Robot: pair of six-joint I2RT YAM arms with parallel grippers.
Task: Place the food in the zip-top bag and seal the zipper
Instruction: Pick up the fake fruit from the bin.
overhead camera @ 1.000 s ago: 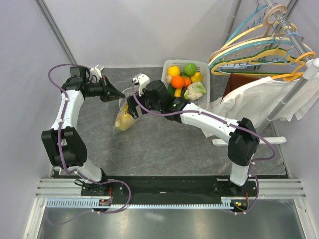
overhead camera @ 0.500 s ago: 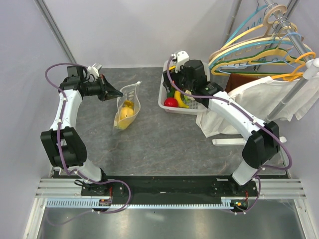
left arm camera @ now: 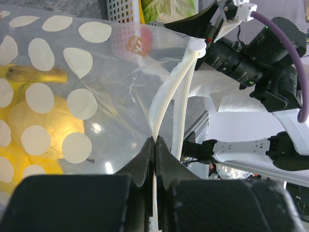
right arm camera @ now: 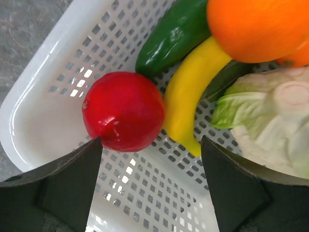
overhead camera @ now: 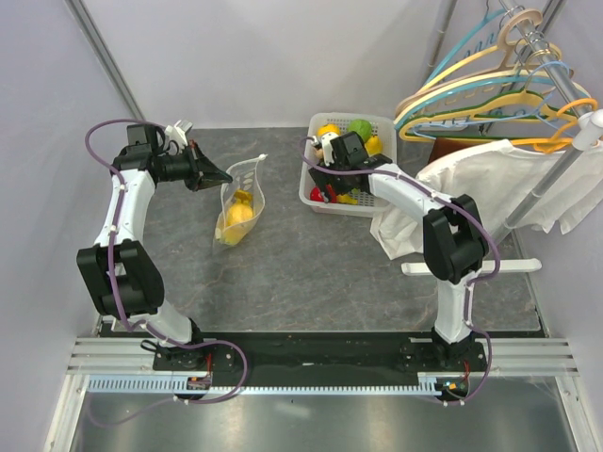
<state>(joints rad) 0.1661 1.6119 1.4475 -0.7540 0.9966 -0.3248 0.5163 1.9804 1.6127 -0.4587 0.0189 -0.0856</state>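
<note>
The zip-top bag [overhead camera: 242,196] hangs clear and dotted at the table's left middle, with yellow food [overhead camera: 236,215] inside. My left gripper [overhead camera: 224,175] is shut on its upper edge. In the left wrist view the jaws [left arm camera: 155,141] pinch the white zipper [left arm camera: 166,99], whose slider tab [left arm camera: 197,47] sits at the top; yellow pieces [left arm camera: 34,130] show through the film. My right gripper [overhead camera: 326,181] is down in the white basket [overhead camera: 377,206]. It stands open [right arm camera: 150,143], just in front of a red fruit [right arm camera: 123,111] and a yellow banana [right arm camera: 190,92], touching neither.
The basket [right arm camera: 53,104] also holds a green vegetable [right arm camera: 174,34], an orange [right arm camera: 258,24] and a pale leafy cauliflower piece [right arm camera: 270,125]. A rack of coloured hangers [overhead camera: 499,94] and a white garment [overhead camera: 490,188] stand at the right. Walls close the back and left.
My right arm swung from the bag's mouth over to the basket and dropped its open gripper among the food. The left gripper kept hold of the bag without moving.
</note>
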